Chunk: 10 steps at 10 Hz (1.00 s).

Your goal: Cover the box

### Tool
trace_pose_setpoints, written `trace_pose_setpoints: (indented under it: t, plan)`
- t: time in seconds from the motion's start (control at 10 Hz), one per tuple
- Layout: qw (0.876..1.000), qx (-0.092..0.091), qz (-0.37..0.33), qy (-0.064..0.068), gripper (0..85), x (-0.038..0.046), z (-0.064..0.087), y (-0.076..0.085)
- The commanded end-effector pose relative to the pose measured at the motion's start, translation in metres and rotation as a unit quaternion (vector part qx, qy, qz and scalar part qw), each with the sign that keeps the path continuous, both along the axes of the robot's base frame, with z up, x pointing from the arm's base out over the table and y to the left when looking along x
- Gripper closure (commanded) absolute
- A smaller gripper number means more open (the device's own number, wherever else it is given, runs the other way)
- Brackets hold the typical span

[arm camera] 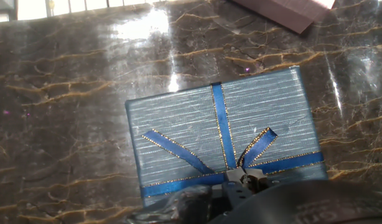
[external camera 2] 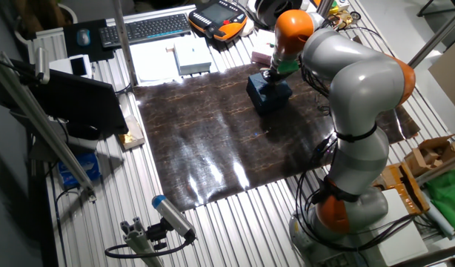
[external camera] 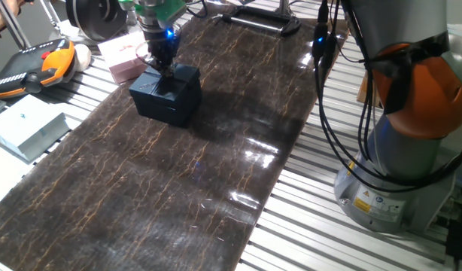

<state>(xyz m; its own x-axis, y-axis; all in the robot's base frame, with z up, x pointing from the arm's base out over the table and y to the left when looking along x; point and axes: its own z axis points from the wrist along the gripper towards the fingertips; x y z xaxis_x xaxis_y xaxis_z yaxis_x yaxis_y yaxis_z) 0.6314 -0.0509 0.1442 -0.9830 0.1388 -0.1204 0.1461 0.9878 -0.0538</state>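
The navy box (external camera: 176,104) stands on the dark marbled mat (external camera: 178,188) at its far left; it also shows in the other fixed view (external camera 2: 268,95). The flat navy lid with ribbon (arm camera: 197,124) lies on top of it and hides the box's opening in the hand view. My gripper (external camera: 164,66) stands straight down on the lid's top, with its fingertips (arm camera: 237,184) pressed together at the ribbon knot, so it looks shut on the bow. The gripper tips also show in the other fixed view.
A pale pink box (external camera: 124,57) sits just behind the navy box, at the mat's edge (arm camera: 284,9). An orange teach pendant (external camera: 35,66) and a white box (external camera: 28,126) lie to the left. The robot base (external camera: 400,150) and cables stand at the right.
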Motion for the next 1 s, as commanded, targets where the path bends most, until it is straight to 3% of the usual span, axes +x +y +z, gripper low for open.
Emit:
trace_pose_setpoints:
  t: [0.0,0.9]
  plan:
    - [1.000,0.001,-0.004,0.001,84.3,-0.0002,-0.0002,0.0001]
    - [0.999,-0.003,-0.044,0.009,84.3,-0.0020,-0.0017,0.0024]
